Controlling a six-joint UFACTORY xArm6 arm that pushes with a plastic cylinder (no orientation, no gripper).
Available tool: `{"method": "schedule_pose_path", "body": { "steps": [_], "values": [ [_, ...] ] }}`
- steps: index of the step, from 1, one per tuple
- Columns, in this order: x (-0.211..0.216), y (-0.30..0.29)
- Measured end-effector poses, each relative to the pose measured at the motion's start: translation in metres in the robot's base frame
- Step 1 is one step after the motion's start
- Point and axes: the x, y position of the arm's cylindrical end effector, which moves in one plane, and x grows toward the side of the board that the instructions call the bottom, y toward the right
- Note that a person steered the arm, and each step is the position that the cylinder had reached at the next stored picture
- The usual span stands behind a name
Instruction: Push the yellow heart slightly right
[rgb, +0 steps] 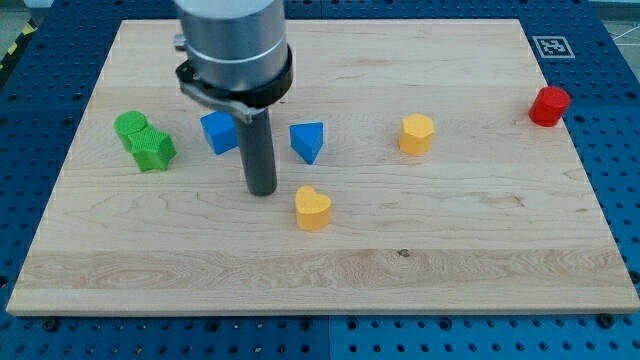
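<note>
The yellow heart (313, 208) lies on the wooden board (330, 270) a little below the middle. My tip (262, 190) stands on the board just to the heart's left and slightly above it, with a small gap between them. The rod rises from the tip to the arm's grey body at the view's top.
A blue block (219, 131) sits left of the rod and a blue triangular block (308, 141) right of it. A yellow hexagonal block (417, 133) is further right. Two green blocks (145, 141) lie at the left. A red block (549, 106) is at the far right.
</note>
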Motion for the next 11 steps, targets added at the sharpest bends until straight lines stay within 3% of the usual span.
{"method": "schedule_pose_path", "body": {
  "steps": [1, 4, 7, 9, 10, 11],
  "values": [
    [0.01, 0.011],
    [0.008, 0.13],
    [-0.018, 0.089],
    [0.014, 0.055],
    [0.051, 0.05],
    [0.06, 0.056]
  ]
}}
